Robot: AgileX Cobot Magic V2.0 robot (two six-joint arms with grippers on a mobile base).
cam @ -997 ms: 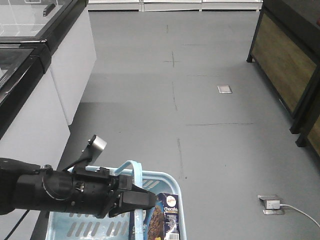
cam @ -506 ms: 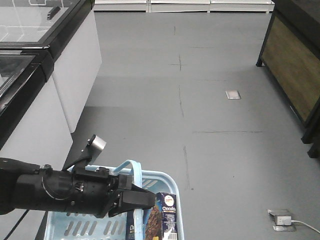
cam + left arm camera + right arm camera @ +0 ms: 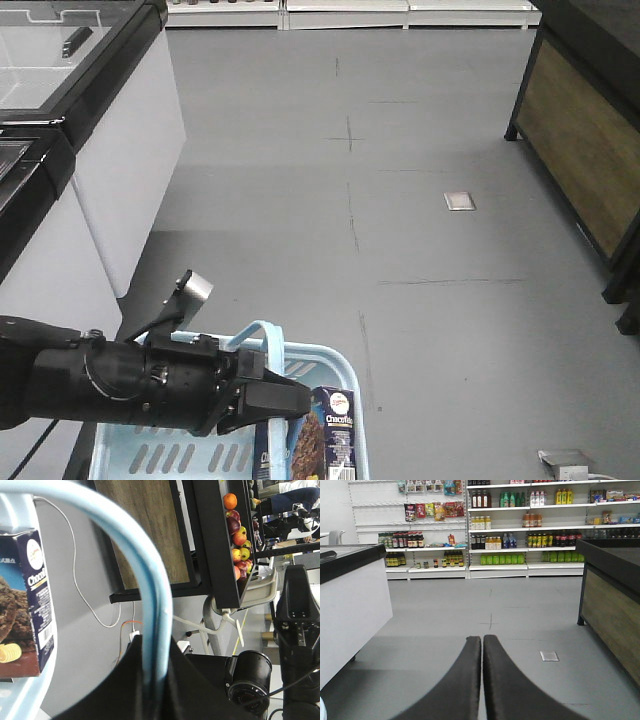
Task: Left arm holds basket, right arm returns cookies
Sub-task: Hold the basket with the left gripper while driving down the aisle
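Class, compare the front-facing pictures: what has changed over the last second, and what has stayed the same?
The floor marks, such as the floor plate, slid down the frame, so the robot seems to have rolled forward. Nothing was grasped or released. The left gripper stays shut on the basket handle, with the cookies upright inside.

even bright indoor light, soft shadows on the floor (image 3: 430, 230), near basket handle (image 3: 157, 595) slightly blurred

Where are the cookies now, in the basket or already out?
In the basket. The front view shows the cookies standing upright inside its rim, beside the handle that the left gripper is shut on.
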